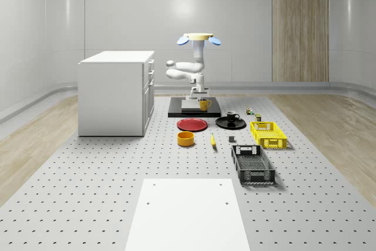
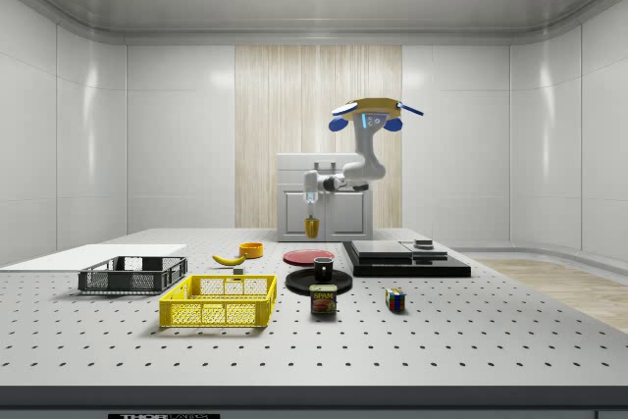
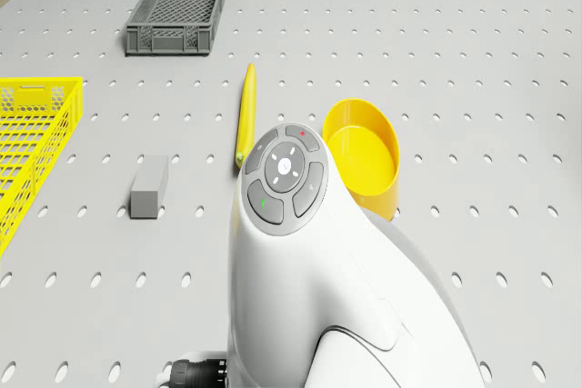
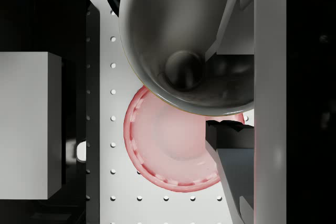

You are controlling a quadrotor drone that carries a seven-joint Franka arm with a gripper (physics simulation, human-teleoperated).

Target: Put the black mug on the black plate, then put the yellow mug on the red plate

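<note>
— Two mugs: where are they?
— The black mug (image 1: pixel 232 116) sits on the black plate (image 1: pixel 222 124). The claw (image 2: pixel 312 215) pinches the yellow mug (image 1: pixel 204 104) in the air, the red plate (image 4: pixel 168 153) partly hidden beneath it.
— And the drone (image 2: pixel 371 110)?
— It hovers over the dark slab (image 1: pixel 176 111) near the counter's (image 1: pixel 88 192) far edge, by the white cabinet (image 1: pixel 114 92). Pale walls, wood panel behind.
</note>
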